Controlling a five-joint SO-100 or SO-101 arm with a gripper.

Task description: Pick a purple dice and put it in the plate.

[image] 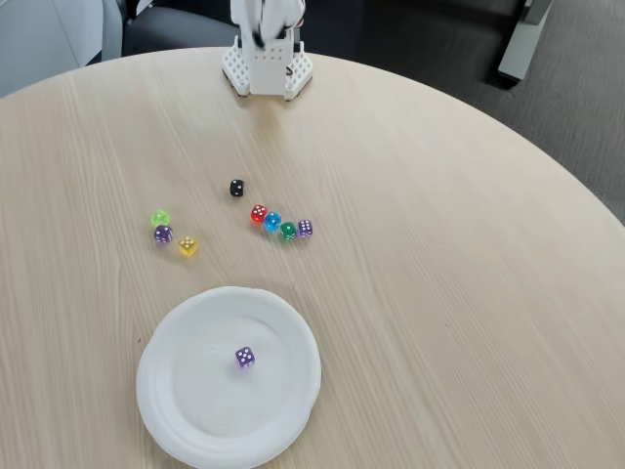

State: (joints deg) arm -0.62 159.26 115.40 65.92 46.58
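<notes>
purple dice [245,358] lies inside the plate [166,391], near its middle, a cube with no long axis | arm base [267,66] at the tabletop's [439,244] far edge, well apart from plate | hand: cannot tell its state | other dice loose between base and plate | judged: placing done

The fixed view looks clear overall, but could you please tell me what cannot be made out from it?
- The arm: the fixed view's top edge cuts it off above its white base, so the gripper's state is unknown.
- The dice in the row touch or overlap; too small to tell which.
- Pip counts on the purple dice in the plate: too small to be sure.
</notes>
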